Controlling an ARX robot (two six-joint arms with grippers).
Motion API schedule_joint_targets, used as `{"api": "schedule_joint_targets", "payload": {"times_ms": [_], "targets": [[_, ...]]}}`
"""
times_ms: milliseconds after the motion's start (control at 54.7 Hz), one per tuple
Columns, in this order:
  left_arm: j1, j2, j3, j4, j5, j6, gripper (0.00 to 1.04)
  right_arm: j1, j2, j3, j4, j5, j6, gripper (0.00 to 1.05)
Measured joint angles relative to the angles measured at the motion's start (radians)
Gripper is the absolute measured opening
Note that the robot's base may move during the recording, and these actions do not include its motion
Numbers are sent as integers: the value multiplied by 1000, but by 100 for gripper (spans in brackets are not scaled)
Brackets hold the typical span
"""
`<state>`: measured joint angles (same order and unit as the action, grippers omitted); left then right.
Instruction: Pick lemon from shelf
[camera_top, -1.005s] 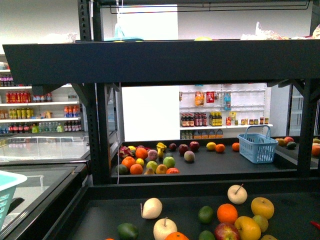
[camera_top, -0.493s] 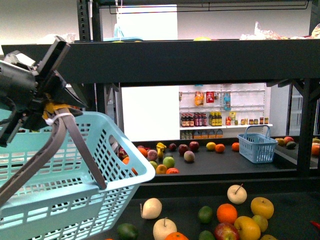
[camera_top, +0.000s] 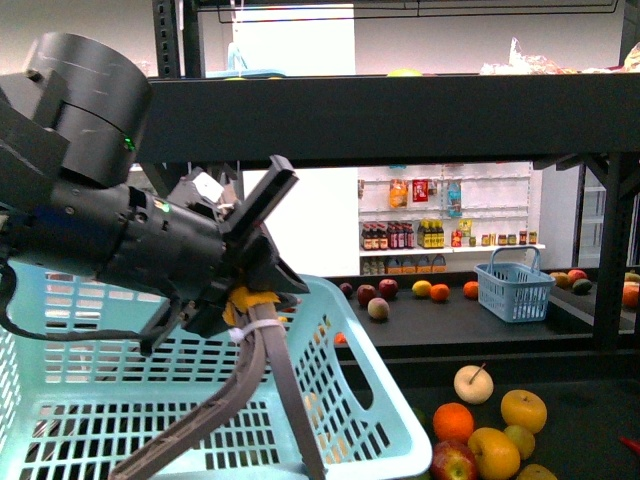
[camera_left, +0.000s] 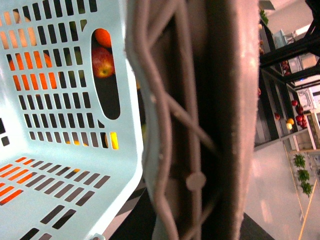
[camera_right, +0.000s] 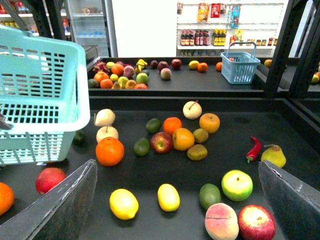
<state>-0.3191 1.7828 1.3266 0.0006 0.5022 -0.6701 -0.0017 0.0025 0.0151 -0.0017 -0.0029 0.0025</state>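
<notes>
The lemon (camera_right: 123, 203), small and yellow with a nub at one end, lies on the dark tier (camera_right: 150, 175) of the black-framed shelf (camera_top: 400, 120). A second small yellow oval fruit (camera_right: 168, 197) lies beside it. My right gripper (camera_right: 177, 215) hangs open just above them, its grey fingers (camera_right: 65, 205) spread wide to either side. My left gripper (camera_top: 250, 310) is shut on the grey-brown handle (camera_left: 200, 125) of a light blue basket (camera_top: 380, 440), held up over the tier's left part. Nothing shows inside the basket (camera_left: 60, 190).
Loose fruit covers the tier: an orange (camera_right: 109, 151), a green apple (camera_right: 237, 184), a peach (camera_right: 221, 221), a red chili (camera_right: 254, 148) and a pear (camera_right: 273, 155). A small blue basket (camera_top: 515, 290) stands on the farther tier. White bottle shelving (camera_top: 440, 235) lies beyond.
My left arm has swung in from the left with the basket, which now fills the lower left of the front view and hides the fruit there.
</notes>
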Motion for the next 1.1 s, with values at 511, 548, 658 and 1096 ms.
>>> {"api": "schedule_joint_targets", "payload": {"times_ms": [511,548,658,1096], "targets": [[-82,71,48,17,-26,9,13,-4,352,124,-88,94,74,97],[-84,71,50,18,-24,11,13,-34,482,154,-24,46,71,97],[-85,71,50,18,-24,14,13,-111,805,236,148,-74,25,97],[-85,71,50,18,-26,15,13,-155,1923,713,340,-194,-243,97]]}}
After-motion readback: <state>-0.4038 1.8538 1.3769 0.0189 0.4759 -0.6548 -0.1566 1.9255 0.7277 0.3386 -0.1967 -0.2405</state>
